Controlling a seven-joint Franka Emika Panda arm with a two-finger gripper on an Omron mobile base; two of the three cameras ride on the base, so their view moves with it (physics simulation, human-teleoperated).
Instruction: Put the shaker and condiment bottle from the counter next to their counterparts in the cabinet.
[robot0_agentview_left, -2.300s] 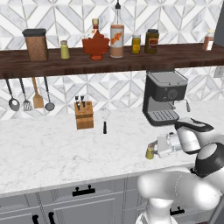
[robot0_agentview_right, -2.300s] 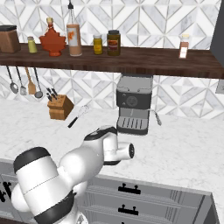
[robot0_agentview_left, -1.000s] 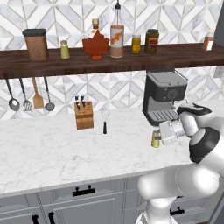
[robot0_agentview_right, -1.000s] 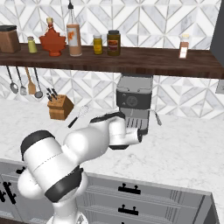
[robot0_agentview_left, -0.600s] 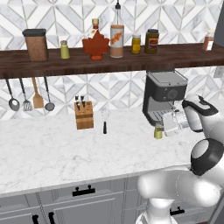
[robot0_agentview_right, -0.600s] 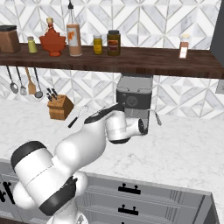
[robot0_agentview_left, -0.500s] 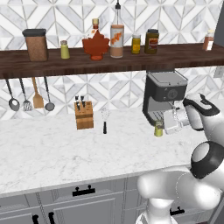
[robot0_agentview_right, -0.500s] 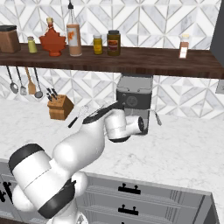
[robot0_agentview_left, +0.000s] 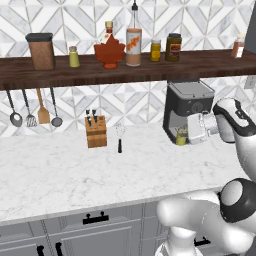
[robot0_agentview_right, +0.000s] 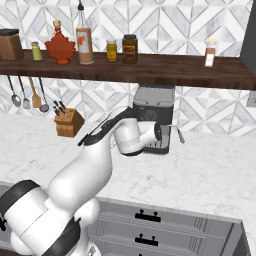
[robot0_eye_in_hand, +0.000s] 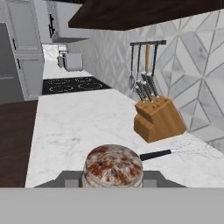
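Left base view shows the gripper (robot0_agentview_left: 184, 135) clenched on the shaker (robot0_agentview_left: 181, 136), lifted in front of the coffee machine (robot0_agentview_left: 189, 102), above the counter (robot0_agentview_left: 75, 167).

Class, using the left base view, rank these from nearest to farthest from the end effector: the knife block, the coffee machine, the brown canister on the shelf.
1. Coffee machine, right beside the end effector.
2. Knife block, mid-counter, leftward.
3. Brown canister, shelf's far left.

Glossy white arm (robot0_agentview_right: 85, 170), dark joints
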